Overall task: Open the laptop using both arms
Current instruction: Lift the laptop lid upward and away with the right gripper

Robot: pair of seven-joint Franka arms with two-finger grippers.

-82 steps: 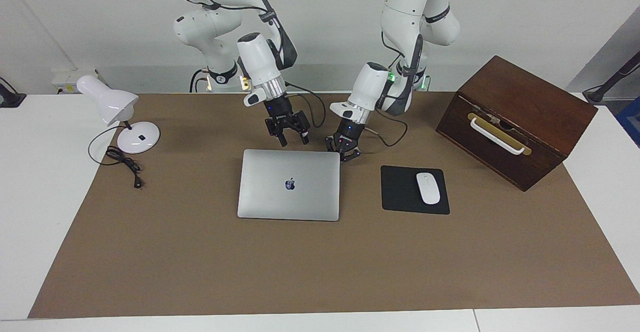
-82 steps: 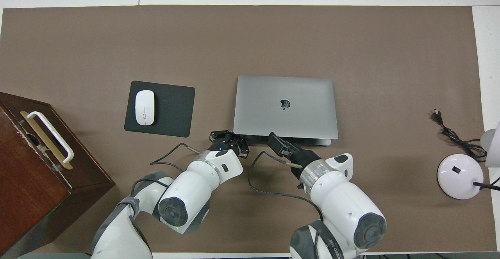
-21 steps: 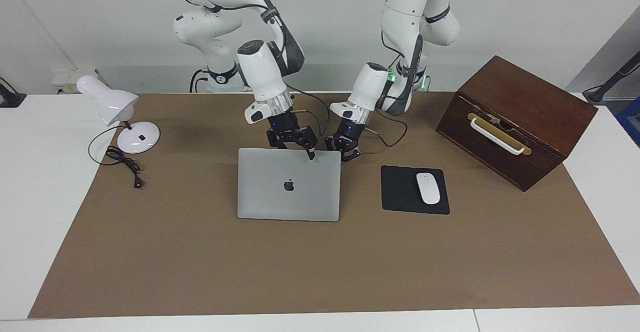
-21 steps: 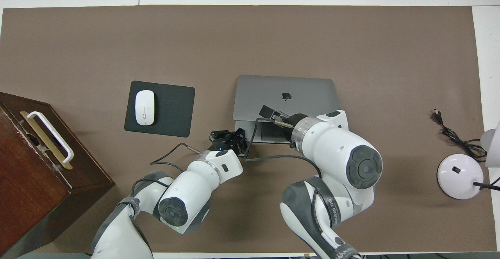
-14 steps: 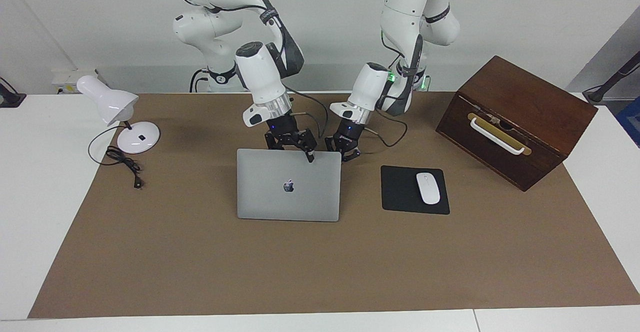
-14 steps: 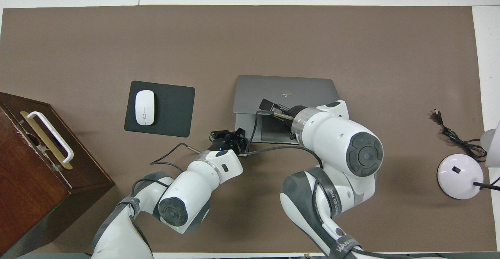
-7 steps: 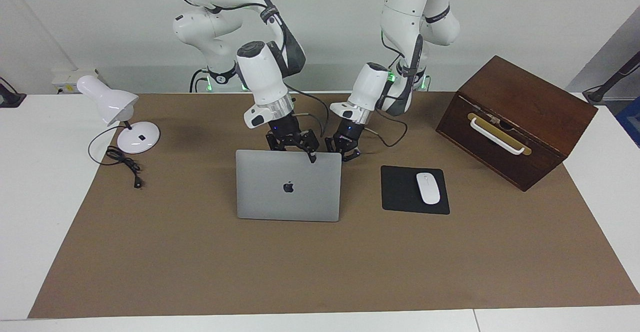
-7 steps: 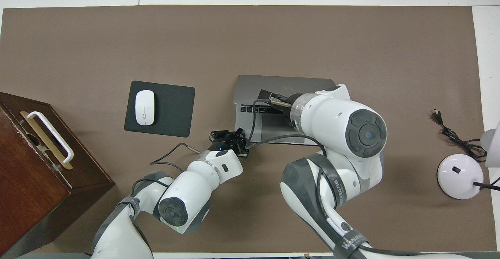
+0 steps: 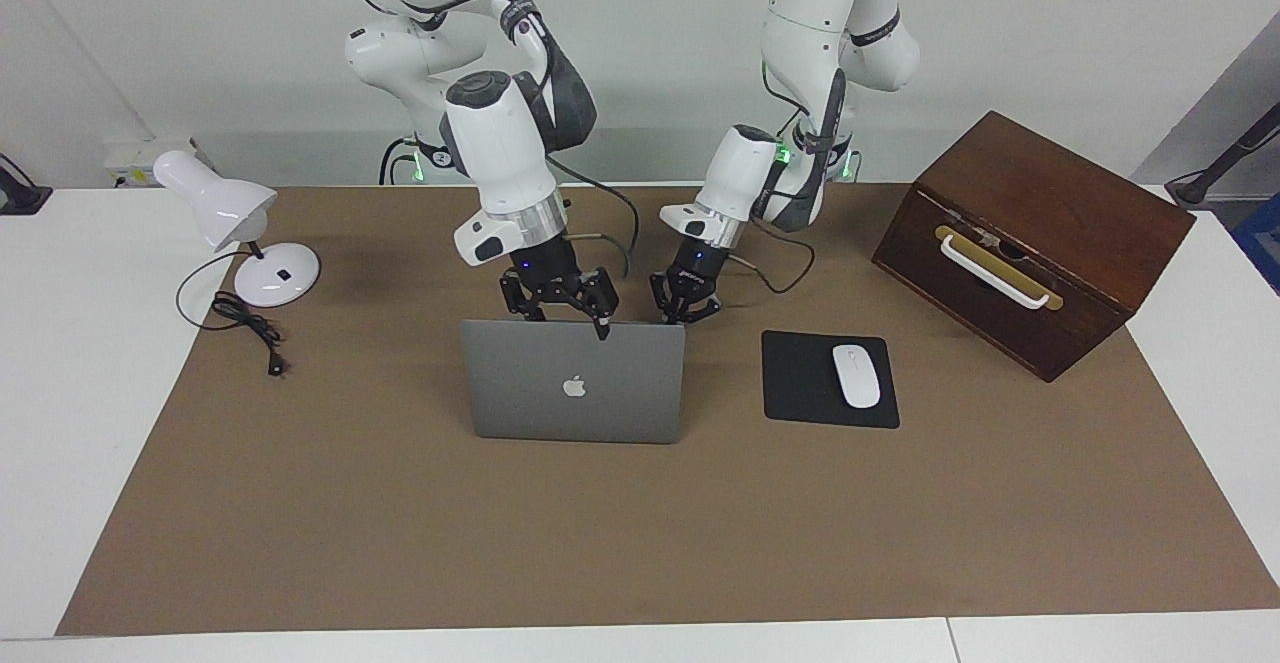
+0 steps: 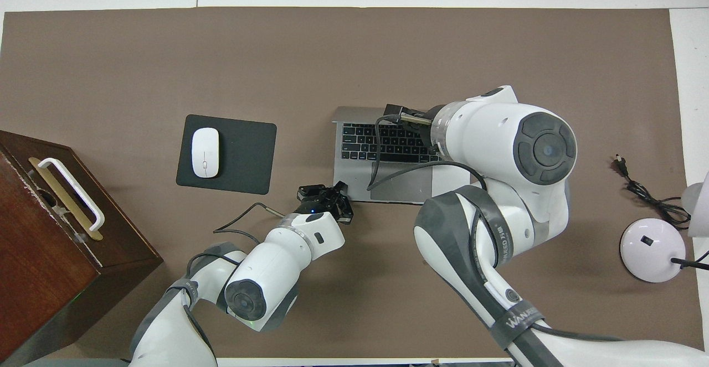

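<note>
The laptop (image 9: pixel 574 383) sits mid-surface on the brown mat, beside the black mouse pad (image 9: pixel 828 379), which lies toward my left arm's end. Its lid stands close to upright, and the overhead view shows the keyboard (image 10: pixel 388 141) uncovered.

My right end effector (image 9: pixel 563 305) is at the lid's top edge, one fingertip hooked over it; its fingers look spread, pinching nothing. My left end effector (image 9: pixel 688 305), fingers pressed together, is down at the base corner nearest the robots on the mouse pad side, where I judge it pins the base.

I'd say the opening is nearly done. To finish well, I should push the lid along its hinge arc rather than straight away, slowly, so the fingertip doesn't slip off the edge. I'd keep the left pressing down so the base neither lifts nor slides, and stop once the screen leans slightly past upright.

The wooden box (image 9: pixel 1030 238) and desk lamp (image 9: pixel 235 228) stand well apart.
</note>
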